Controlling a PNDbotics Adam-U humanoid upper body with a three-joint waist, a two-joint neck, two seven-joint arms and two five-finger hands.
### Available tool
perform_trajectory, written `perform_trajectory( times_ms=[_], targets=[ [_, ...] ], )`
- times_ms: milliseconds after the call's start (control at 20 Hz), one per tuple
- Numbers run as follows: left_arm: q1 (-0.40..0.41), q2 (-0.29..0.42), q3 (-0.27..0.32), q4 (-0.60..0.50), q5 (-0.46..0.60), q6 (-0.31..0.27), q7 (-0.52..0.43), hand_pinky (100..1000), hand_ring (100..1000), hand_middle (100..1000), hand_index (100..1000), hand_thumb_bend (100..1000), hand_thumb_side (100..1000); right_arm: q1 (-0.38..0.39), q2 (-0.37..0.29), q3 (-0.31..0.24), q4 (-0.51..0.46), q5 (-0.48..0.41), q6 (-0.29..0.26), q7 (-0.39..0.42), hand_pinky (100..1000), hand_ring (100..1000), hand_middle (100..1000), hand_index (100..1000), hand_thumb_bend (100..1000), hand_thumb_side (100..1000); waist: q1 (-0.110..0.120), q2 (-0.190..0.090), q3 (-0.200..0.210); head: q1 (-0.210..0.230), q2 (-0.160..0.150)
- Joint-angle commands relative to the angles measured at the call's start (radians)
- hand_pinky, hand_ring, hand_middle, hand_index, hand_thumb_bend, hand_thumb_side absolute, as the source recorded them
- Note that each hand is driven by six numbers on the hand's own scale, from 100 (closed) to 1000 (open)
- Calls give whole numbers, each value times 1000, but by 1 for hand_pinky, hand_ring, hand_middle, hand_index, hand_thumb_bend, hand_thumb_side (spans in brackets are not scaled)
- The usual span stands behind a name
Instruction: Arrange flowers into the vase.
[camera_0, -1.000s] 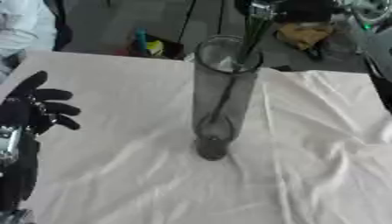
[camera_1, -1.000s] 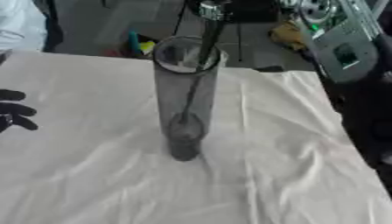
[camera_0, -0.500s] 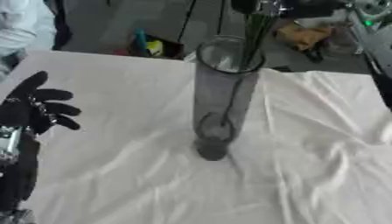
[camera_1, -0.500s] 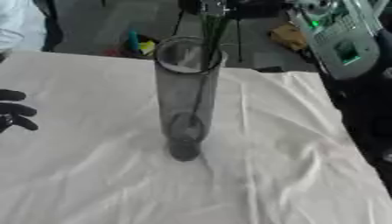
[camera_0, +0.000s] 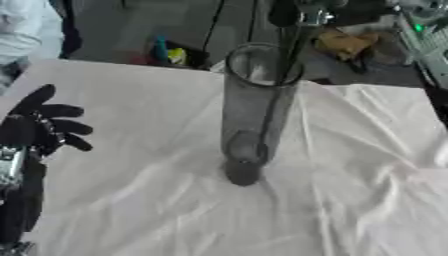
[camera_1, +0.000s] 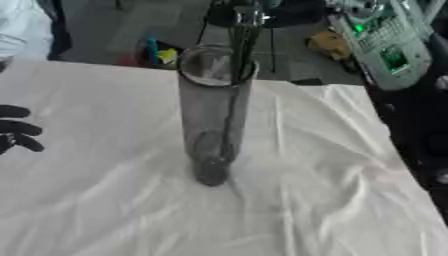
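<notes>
A tall clear glass vase stands upright on the white cloth in the middle. A thin dark flower stem runs down through the vase mouth and slants along its inside. At the top edge, just above the mouth, my right hand is shut on the stem's upper part; the flower head is out of view. My left hand rests open at the left edge, fingers spread, well apart from the vase.
The cloth is wrinkled, most of all to the right. Beyond the table's far edge are colourful small items and a brown object. A person in white stands at the far left corner.
My right hand and the stem have shifted slightly over the vase mouth, the stem staying inside the vase. The left hand has not moved.
</notes>
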Motion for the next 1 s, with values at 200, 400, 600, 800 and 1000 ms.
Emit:
perform_trajectory(
  times_ms=[200,400,600,800,1000],
  targets=[
    [-5,10,-13,-18,4,-2,-2,499,608,655,917,100,1000,-22,-21,-14,-9,-13,-11,27,793,886,820,997,741,1000,-12,-22,-2,6,-9],
    [-4,9,-13,-18,3,-2,-3,499,608,655,917,100,1000,-18,-26,-13,-17,-15,-15,37,792,887,822,999,746,1000,-11,-22,-3,8,-8],
    [-3,9,-12,-18,3,-2,-2,499,608,655,916,100,1000,-10,-35,-21,-29,-24,-15,38,790,882,817,998,766,1000,-7,-24,-7,11,-8],
    [-1,10,-12,-18,2,-1,-2,500,609,656,916,100,1000,6,-58,-23,-41,-36,-8,65,800,897,834,1000,821,1000,-6,-25,-12,15,-7],
    [1,10,-12,-18,2,0,-3,499,609,656,916,100,1000,5,-65,-31,-42,-39,-9,102,805,901,840,1000,832,1000,-3,-28,-14,17,-6]
  ],
)
